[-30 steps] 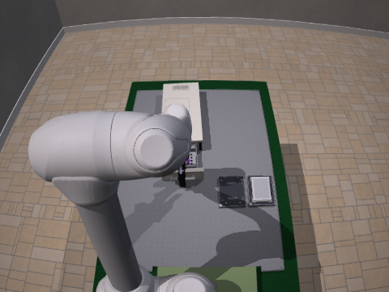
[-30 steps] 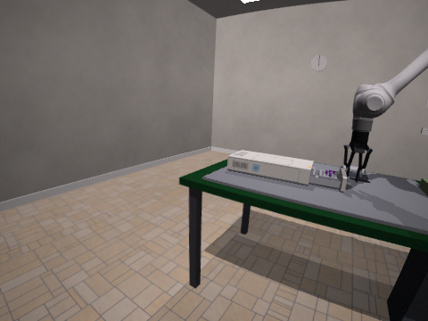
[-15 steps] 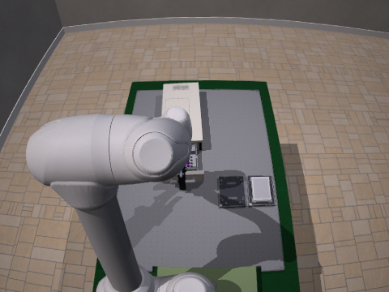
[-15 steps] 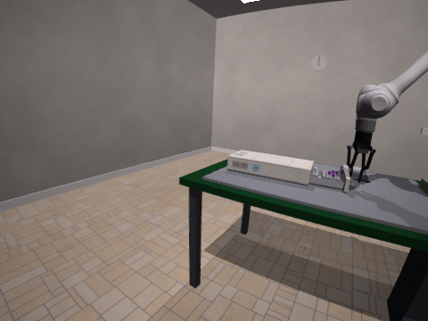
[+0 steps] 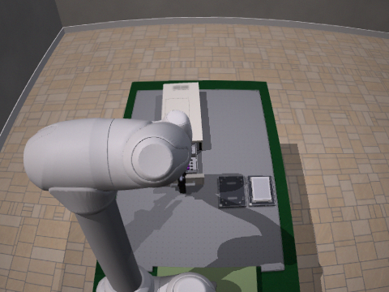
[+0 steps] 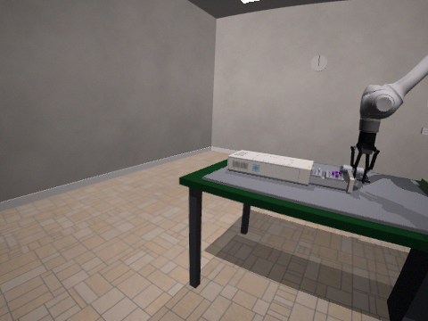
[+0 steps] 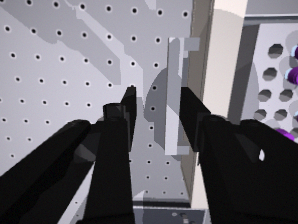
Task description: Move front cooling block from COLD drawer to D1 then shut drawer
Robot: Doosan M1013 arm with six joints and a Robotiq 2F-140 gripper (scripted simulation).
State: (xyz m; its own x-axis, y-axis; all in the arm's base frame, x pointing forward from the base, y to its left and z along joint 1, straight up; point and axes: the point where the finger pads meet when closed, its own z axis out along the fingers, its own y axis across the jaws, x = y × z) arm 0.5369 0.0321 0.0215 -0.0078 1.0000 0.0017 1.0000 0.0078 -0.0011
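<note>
Reading clock directions off the top view, 12 at the far wall. Still early on, by the look of it. Can see the drawer (image 5: 196, 177) (image 6: 351, 182) (image 7: 220, 75) well out toward 6 from the cooler (image 5: 182, 97) (image 6: 267, 166). Front block (image 5: 194, 164) (image 6: 330, 176) (image 7: 264, 60) in the drawer, just on the 12 side of the handle (image 5: 190, 184) (image 7: 172, 95), with purple-capped tubes (image 5: 188, 166) (image 6: 336, 174) (image 7: 294, 76) in some bores. Can't count all six from here. Left to do: lift out the block, set it flat at D1, keep every tube in its bore, then shut the drawer.

Fingers of the gripper (image 5: 182, 188) (image 6: 361, 175) (image 7: 158, 92) partly open, either side of the handle bar — not clenched, with a visible gap on the 6 side. Probably good for hooking and dragging. Can't tell about full drawer travel.

No block at D1 (image 5: 232, 191) (image 7: 170, 215), around 4 from the handle. Beyond it toward 3, a white slab (image 5: 260, 188) on D2 (image 5: 273, 195) — worth steering clear of. Before going for the block, need to back off the handle without nudging the drawer. Go gently, given loose tubes and a rear block (image 5: 194, 150) (image 6: 318, 172) close behind, toward 12.
</note>
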